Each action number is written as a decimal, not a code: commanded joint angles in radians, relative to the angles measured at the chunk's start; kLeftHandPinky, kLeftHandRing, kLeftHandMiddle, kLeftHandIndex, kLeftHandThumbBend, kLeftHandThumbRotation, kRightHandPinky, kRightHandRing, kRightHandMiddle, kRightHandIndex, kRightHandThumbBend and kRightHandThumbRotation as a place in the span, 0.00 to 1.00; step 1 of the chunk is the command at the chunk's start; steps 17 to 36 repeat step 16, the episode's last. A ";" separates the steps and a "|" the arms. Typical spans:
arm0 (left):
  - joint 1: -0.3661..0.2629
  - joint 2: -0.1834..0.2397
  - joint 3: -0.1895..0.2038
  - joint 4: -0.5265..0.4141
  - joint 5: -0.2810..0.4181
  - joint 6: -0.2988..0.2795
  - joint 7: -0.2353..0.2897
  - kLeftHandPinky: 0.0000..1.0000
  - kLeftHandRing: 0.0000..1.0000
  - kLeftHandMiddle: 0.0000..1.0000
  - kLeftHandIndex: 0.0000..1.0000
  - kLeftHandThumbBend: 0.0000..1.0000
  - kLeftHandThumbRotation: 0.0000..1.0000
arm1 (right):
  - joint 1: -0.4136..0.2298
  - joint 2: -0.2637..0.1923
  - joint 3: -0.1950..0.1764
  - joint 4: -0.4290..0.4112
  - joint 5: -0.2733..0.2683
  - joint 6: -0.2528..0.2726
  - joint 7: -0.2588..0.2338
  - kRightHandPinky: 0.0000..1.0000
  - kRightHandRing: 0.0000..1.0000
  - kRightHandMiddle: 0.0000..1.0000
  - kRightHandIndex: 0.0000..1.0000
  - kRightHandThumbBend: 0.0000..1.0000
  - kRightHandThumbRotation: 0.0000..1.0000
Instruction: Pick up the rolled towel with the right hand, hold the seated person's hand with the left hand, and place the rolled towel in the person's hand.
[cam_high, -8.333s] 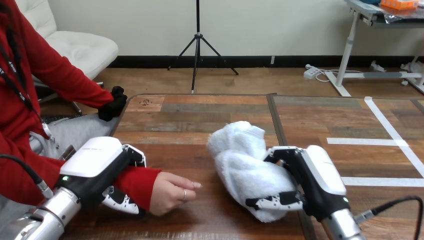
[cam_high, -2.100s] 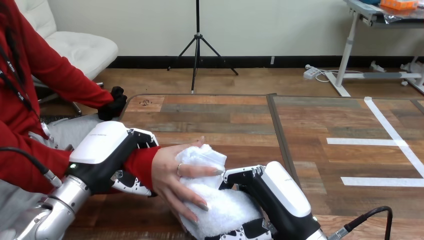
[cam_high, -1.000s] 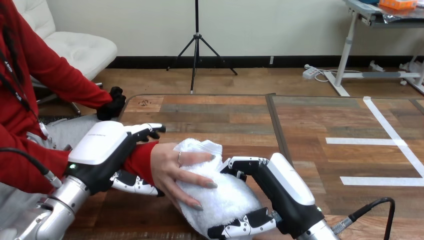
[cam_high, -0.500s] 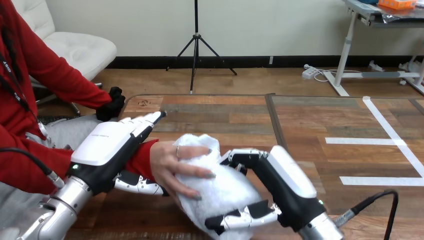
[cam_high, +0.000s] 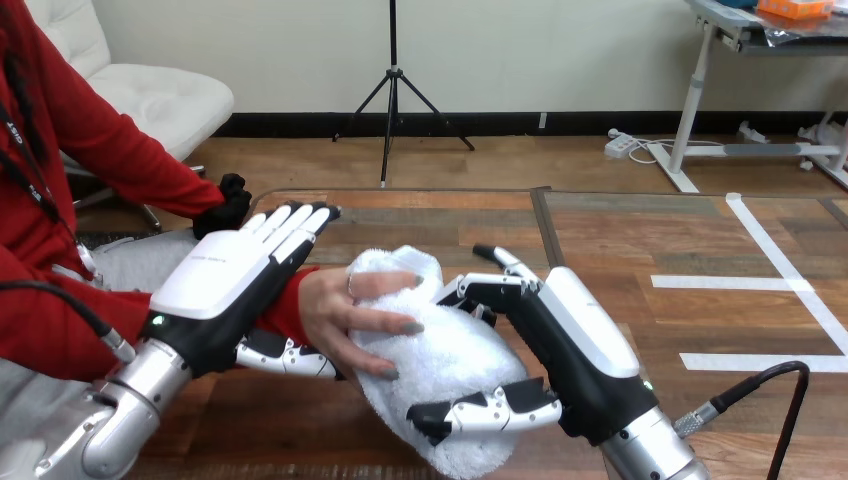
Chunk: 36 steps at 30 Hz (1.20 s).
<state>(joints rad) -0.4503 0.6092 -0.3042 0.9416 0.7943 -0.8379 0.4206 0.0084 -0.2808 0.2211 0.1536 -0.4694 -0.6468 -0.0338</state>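
Wooden table (cam_high: 450, 215), head view. Person seated at the view's left, one arm reaching in over the table.

Rolled towel (cam_high: 440, 350): lies between the person's hand (cam_high: 345, 315) and the right hand (cam_high: 580, 345), and seems raised a little off the table. The person's hand lies on the towel's left side, fingers spread across it.

Right hand: letting go of the towel, with the thumb across its near face and the fingers curved over the far side. One finger sticks up clear of the cloth, so the grip looks loose.

Left hand (cam_high: 215, 285): open. The palm is over the person's red sleeve (cam_high: 290, 305), the straight fingers reach past it over the table, and the thumb reaches under the person's hand. Nothing is curled round the wrist, so this is support rather than a hold.

Step, as judged: the handover. The towel is against the person's hand, but the robot has not fully let it go.

Next move calls for:
- finishing spreading the right thumb and fingers, once the person's fingers carry the towel;
- drawing the right hand back to the right without dragging the cloth along.

Risk: the roll is soft and may sag or unroll if it is released too early.
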 joint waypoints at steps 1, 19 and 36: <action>-0.073 -0.020 -0.026 -0.029 -0.004 -0.018 0.010 1.00 1.00 1.00 1.00 1.00 0.61 | -0.049 0.026 0.025 -0.069 -0.002 -0.008 0.009 1.00 1.00 1.00 1.00 1.00 0.85; -0.061 -0.014 -0.050 -0.027 0.015 -0.017 0.064 1.00 1.00 1.00 1.00 1.00 0.71 | -0.040 0.014 0.023 -0.073 -0.013 0.000 0.012 1.00 1.00 1.00 1.00 1.00 0.91; -0.061 -0.014 -0.050 -0.027 0.015 -0.017 0.064 1.00 1.00 1.00 1.00 1.00 0.71 | -0.040 0.014 0.023 -0.073 -0.013 0.000 0.012 1.00 1.00 1.00 1.00 1.00 0.91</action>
